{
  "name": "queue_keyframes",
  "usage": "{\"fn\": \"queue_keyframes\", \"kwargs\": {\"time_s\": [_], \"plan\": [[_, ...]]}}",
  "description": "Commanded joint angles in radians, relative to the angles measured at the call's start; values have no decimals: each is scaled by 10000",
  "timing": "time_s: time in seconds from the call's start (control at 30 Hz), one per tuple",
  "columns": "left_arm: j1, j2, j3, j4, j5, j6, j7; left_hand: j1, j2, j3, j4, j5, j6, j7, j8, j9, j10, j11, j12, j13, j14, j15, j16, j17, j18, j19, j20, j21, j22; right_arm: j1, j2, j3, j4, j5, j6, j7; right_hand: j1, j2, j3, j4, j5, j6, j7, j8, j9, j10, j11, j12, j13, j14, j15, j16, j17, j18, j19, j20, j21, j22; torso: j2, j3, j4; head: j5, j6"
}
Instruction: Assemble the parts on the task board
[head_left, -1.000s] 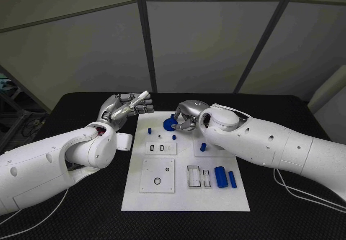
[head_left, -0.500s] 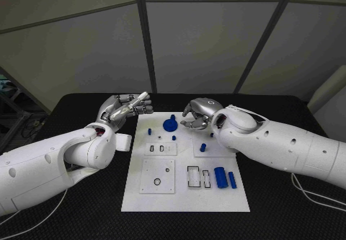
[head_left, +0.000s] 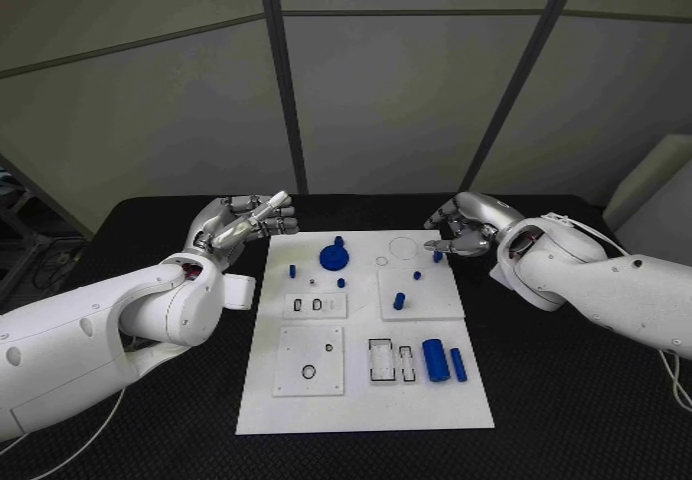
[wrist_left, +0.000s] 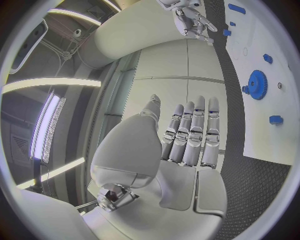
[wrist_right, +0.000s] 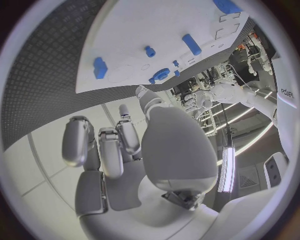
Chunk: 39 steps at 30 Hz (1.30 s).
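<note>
The task board (head_left: 368, 340) lies flat in the middle of the black table (head_left: 577, 400), and the small blue parts are spread over it: a toothed blue wheel (head_left: 333, 257) at the far middle, short pegs (head_left: 400, 299) around the centre, and two longer blue cylinders (head_left: 444, 362) near the right front. The parts are judged to be light, rigid plastic, smooth enough to slip, so a fingertip pinch across the sides of a peg, or across the rim of the wheel, is likely to serve best; nothing looks fragile. The left hand (head_left: 242, 222) is held raised beside the far left corner of the board, its fingers straight and close together with the thumb set apart, and nothing is held in it. The right hand (head_left: 464, 226) is held above the table just off the far right edge of the board, its fingers loosely curled downward; in the right wrist view the fingers (wrist_right: 100, 145) are seen bent over an empty palm, and no part is gripped.
</note>
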Motion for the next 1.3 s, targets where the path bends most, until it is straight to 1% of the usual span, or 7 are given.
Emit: {"fn": "queue_keyframes", "kwargs": {"time_s": [0.03, 0.17, 0.2, 0.3, 0.5, 0.67, 1.3], "plan": [[17, 29, 9, -50, -188, 212, 46, 29, 82, -21, -69, -30, 47, 15, -34, -1, 60, 41, -28, 10, 11, 69, -55, 17, 63, -61, 33, -15, -12, 5, -164, 10, -338, 1201, 344, 1128, 177, -13, -67, -127, -34, -79, -22, -99, -30, -162, -22, -119, -119, 944, -84, -59, 2246, 56, -129, -6, -122, -155, 10, 50, -43, -78, 31], [15, 64, 8, -97, -199, 240, 43, 29, 82, -21, -69, -30, 47, 15, -34, -1, 60, 41, -28, 10, 11, 69, -55, 17, 63, -61, 33, -15, -12, -3, -255, 10, -704, 1304, 452, 1320, 311, 14, -172, -202, -11, -239, -15, -158, -46, -217, -16, -184, -182, 947, -81, -57, 2257, 64, -159, -5, -157, -199, 14, 44, -30, -171, 35], [14, 76, 8, -109, -201, 246, 41, 29, 82, -21, -69, -30, 47, 15, -34, -1, 60, 41, -28, 10, 11, 69, -55, 17, 63, -61, 33, -15, -12, -6, -259, 9, -800, 1320, 493, 1351, 334, 19, -210, -213, -7, -298, -9, -170, -51, -225, -11, -195, -192, 948, -78, -56, 2262, 65, -164, -3, -164, -207, 12, 24, -16, -194, 31], [13, 106, 7, -137, -204, 258, 42, 29, 82, -21, -69, -30, 47, 15, -34, -1, 60, 41, -28, 10, 11, 69, -55, 17, 63, -61, 33, -15, -12, -46, -244, 9, -995, 1350, 612, 1401, 366, 30, -284, -224, 1, -402, 2, -180, -55, -246, -2, -219, -216, 950, -72, -54, 2268, 67, -170, 1, -174, -219, 14, 4, -6, -196, 0], [10, 160, 7, -204, -207, 264, 39, 29, 82, -21, -69, -30, 47, 15, -34, -1, 60, 41, -28, 10, 11, 69, -55, 17, 63, -61, 33, -15, -12, -194, -36, 8, -1286, 1371, 811, 1423, 403, 54, -368, -229, 6, -518, 16, -185, -58, -258, 10, -234, -229, 952, -63, -52, 2277, 69, -177, 7, -185, -231, 15, 7, -5, -179, -57], [9, 178, 7, -224, -207, 274, 36, 29, 83, -22, -81, -30, 61, 13, -37, 0, 78, 37, -28, 12, 15, 67, -64, 19, 64, -69, 34, -16, -14, -283, 161, 7, -1459, 1375, 1010, 1402, 424, 81, -391, -230, 22, -550, 21, -179, -55, -251, 15, -226, -218, 957, -59, -44, 2297, 68, -176, 11, -187, -231, 7, -23, 8, -203, -94], [8, 148, 7, -233, -208, 268, 35, 31, 86, -21, -86, -29, 63, 15, -41, 0, 81, 38, -31, 11, 17, 67, -69, 20, 64, -72, 34, -16, -16, -512, 396, 7, -1647, 1254, 1226, 1358, 510, 258, -464, -247, 268, -362, 49, -58, -2, -180, 34, -146, -120, 966, -42, -31, 2332, 63, -150, 26, -179, -200, 3, -4, 7, -144, -159]]}}
